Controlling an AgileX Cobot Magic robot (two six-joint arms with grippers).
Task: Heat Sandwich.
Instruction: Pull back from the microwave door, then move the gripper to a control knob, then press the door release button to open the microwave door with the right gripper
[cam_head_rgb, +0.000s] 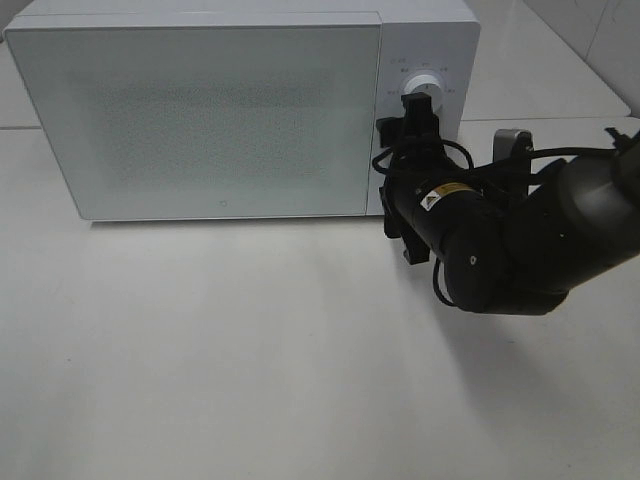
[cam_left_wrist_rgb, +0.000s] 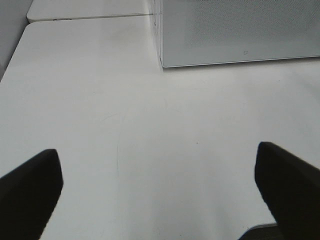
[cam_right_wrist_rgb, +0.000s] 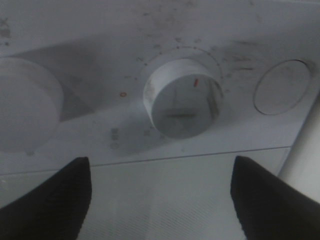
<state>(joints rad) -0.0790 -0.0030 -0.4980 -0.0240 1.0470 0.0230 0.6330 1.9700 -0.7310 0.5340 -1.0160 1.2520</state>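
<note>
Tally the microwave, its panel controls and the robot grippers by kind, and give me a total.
Microwave: 1
Dials: 2
Flat round button: 1
Grippers, left gripper and right gripper: 2
Total: 6

The microwave (cam_head_rgb: 230, 120) stands at the back of the table (cam_head_rgb: 250, 350), its door (cam_head_rgb: 120, 100) left of the control panel (cam_head_rgb: 450, 60), where the right gripper (cam_head_rgb: 418, 108) sits just before a knob (cam_right_wrist_rgb: 182, 100).
</note>
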